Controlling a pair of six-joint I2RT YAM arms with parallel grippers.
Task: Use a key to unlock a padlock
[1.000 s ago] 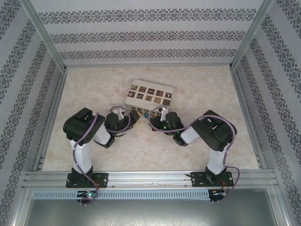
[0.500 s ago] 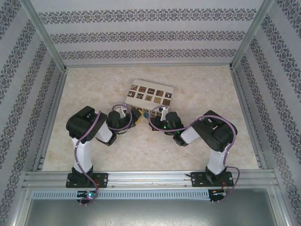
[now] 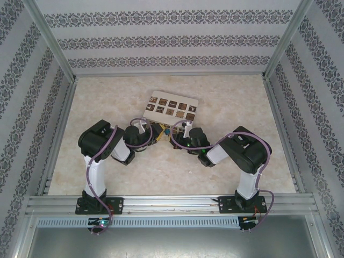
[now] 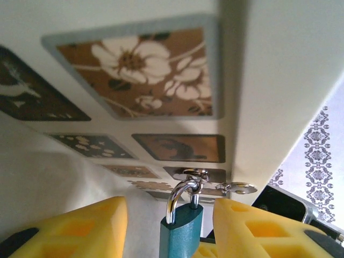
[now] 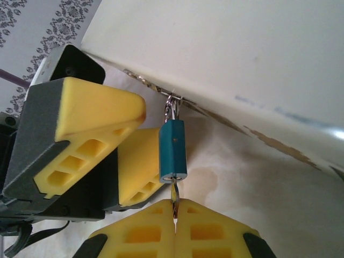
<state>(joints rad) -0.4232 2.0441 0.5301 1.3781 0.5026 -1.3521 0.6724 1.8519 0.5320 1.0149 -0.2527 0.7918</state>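
Right jaws pinching key [image 5: 173, 198], inserted in padlock [image 5: 172, 150]

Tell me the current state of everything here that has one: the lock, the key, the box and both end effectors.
padlock: hanging, shackle looks closed.
white box: hasp ring threaded by the shackle.
key: in the padlock's bottom keyhole.
right end effector: shut on the key.
left end effector: open around the padlock.
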